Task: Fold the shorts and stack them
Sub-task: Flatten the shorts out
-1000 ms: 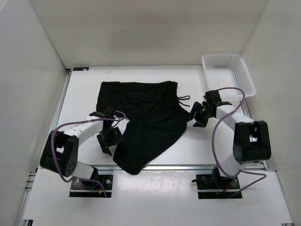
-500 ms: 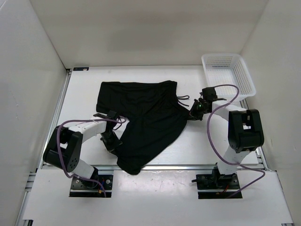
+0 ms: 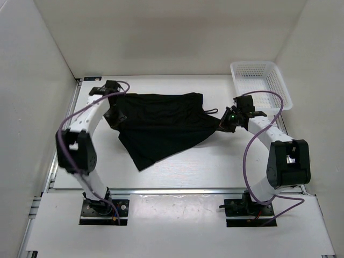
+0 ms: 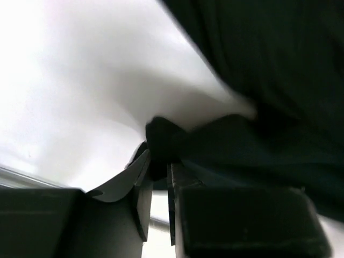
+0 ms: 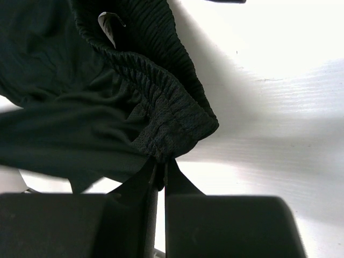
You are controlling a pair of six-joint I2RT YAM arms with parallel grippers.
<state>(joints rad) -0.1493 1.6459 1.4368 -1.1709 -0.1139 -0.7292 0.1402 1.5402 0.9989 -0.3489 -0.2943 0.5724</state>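
Wrist views alone show left fingers point(image 4: 144, 204) and right fingers point(image 5: 176, 185) pinching the shorts point(image 3: 161, 123).

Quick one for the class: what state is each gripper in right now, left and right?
Left gripper: closed, pinching a bunch of the shorts.
Right gripper: closed, pinching the shorts at the waistband.

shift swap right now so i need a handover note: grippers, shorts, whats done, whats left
Left gripper: shut on a bunch of the shorts at their far-left edge.
Right gripper: shut on the waistband corner at their right side.
Shorts: mid-table, held between both grippers, one leg trailing toward the near edge.
Done: both grips.
Left: fold flat, then stack.
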